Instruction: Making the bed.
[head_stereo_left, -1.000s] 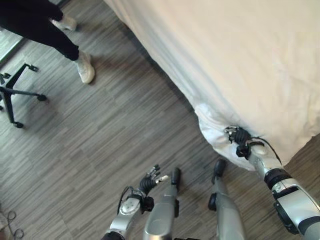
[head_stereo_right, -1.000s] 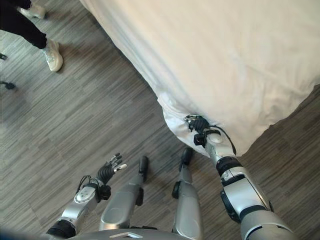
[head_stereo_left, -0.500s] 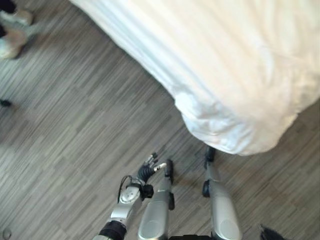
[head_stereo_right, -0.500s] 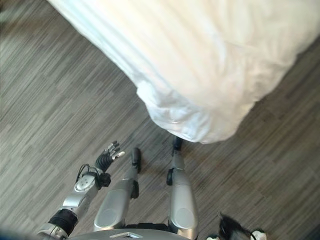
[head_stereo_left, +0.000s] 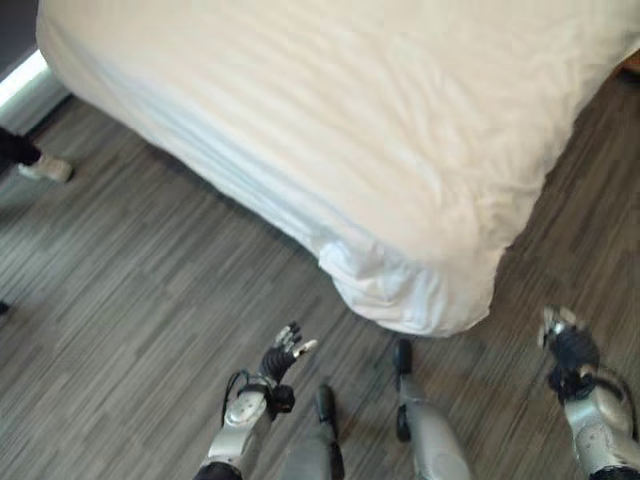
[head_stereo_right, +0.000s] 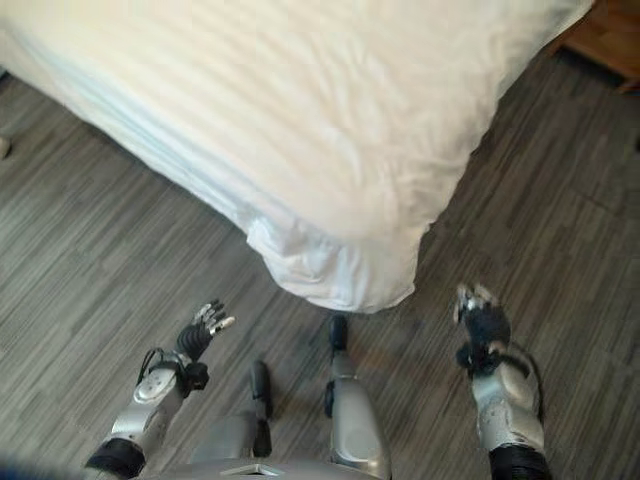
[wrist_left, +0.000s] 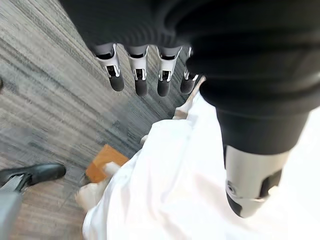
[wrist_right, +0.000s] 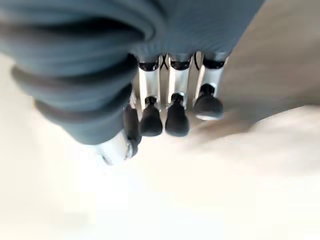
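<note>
White duvet (head_stereo_left: 330, 130) drapes the bed's corner (head_stereo_left: 410, 295). Head views: right robot hand (head_stereo_right: 480, 325) has let go and pulled clear, so that corner looks done. Wrist views: left robot hand (wrist_left: 140, 75) and the right both relaxed, empty.

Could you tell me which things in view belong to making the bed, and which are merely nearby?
Part of the job:
- white bedding draped over the bed, its corner hanging bunched toward the floor
- left hand, open, over the floor
- right hand, nearly closed, off the bedding

Just nearby:
- person's shoe on the wood floor
- brown wooden furniture beyond the bed
</note>
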